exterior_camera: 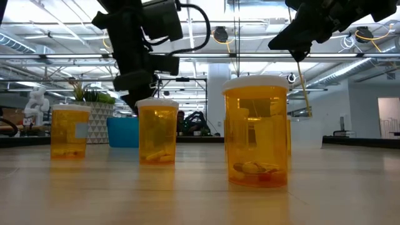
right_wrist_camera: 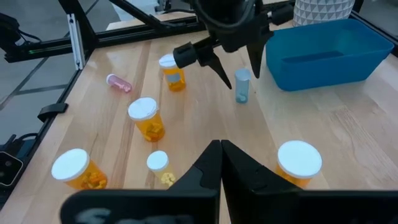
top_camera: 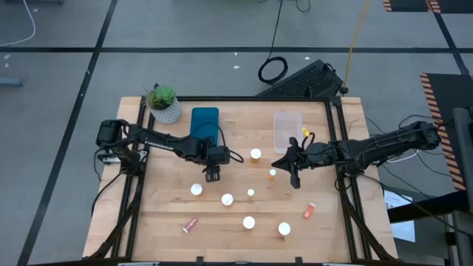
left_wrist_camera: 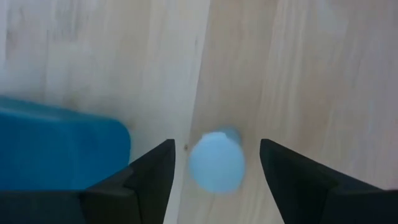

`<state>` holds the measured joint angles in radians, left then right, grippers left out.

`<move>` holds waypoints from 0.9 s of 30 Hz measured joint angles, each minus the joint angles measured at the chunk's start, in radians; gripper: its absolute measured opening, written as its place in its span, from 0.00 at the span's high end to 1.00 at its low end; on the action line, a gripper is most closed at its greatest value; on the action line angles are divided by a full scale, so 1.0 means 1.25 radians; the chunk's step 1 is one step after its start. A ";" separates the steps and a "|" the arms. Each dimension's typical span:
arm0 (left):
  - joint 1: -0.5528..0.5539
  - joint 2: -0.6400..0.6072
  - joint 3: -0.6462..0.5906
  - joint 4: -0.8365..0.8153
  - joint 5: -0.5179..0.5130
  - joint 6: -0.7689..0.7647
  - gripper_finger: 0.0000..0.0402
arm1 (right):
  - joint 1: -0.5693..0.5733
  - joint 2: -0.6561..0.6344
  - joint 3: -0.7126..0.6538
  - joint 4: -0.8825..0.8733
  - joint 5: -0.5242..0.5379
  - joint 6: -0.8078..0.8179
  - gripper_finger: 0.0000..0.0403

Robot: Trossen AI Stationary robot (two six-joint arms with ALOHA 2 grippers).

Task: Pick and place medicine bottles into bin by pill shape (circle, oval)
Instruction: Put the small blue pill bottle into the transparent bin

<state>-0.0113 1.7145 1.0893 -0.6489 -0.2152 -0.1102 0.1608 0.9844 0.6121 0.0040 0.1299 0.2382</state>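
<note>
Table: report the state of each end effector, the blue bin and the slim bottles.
left end effector: open
right end effector: shut, empty
slim bottle: upright, capped, under left end effector
blue bin: empty
pink bottle: lying down
orange bottle: lying down

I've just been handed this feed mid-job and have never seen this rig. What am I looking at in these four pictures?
There are two dark robot arms at a wooden table. One picture looks straight down from above, one looks level across the tabletop, and the other two come from cameras on each arm's wrist.

On the table are white-capped medicine bottles, most upright and two lying down. There is also a blue bin, a clear bin and a potted plant.

The left gripper hangs with its jaws open over a slim bottle beside the blue bin, not gripping it. The right gripper waits mid-table with its jaws shut, and appears to hold nothing.
</note>
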 joint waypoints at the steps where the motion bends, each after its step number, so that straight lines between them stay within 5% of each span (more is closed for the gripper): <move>1: 0.000 0.001 0.000 0.004 -0.001 0.000 0.41 | 0.000 0.000 0.000 0.000 0.000 0.000 1.00; 11: 0.000 0.007 0.001 0.007 -0.003 0.009 0.43 | 0.000 0.000 0.000 0.000 0.000 0.000 1.00; 20: 0.000 0.007 0.001 0.008 -0.003 0.021 0.63 | 0.000 0.000 -0.030 0.044 0.000 0.038 1.00; 27: 0.000 0.007 0.001 0.004 -0.001 0.022 0.70 | -0.002 0.001 -0.124 0.222 0.002 0.039 1.00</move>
<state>-0.0115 1.7229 1.0901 -0.6445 -0.2168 -0.0832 0.1583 0.9855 0.4568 0.2810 0.1322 0.2867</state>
